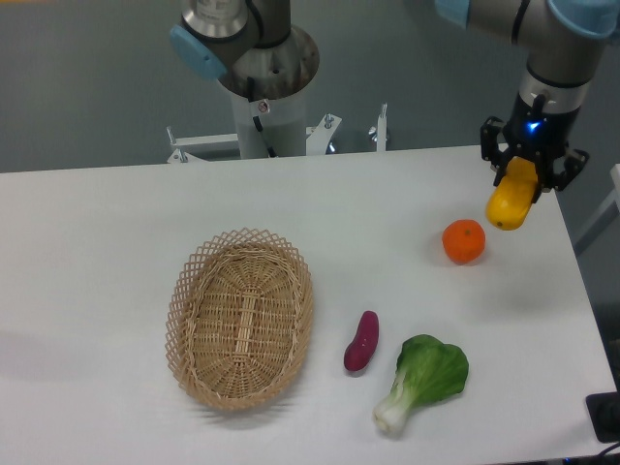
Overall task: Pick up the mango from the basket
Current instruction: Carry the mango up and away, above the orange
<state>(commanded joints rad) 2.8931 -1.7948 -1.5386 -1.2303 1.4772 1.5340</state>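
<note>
My gripper (523, 179) is at the far right of the table, shut on the yellow-orange mango (511, 201). The mango hangs tilted from the jaws, above the table surface near its right edge. The tan wicker basket (194, 291) lies at the left-centre of the table, with nothing showing inside it. The gripper and mango are far to the right of the basket.
A round orange citrus fruit (464, 241) sits just left of and below the held mango. A small purple sweet potato (362, 341) and a green bok choy (423, 379) lie right of the basket. The robot base column (263, 92) stands behind the table.
</note>
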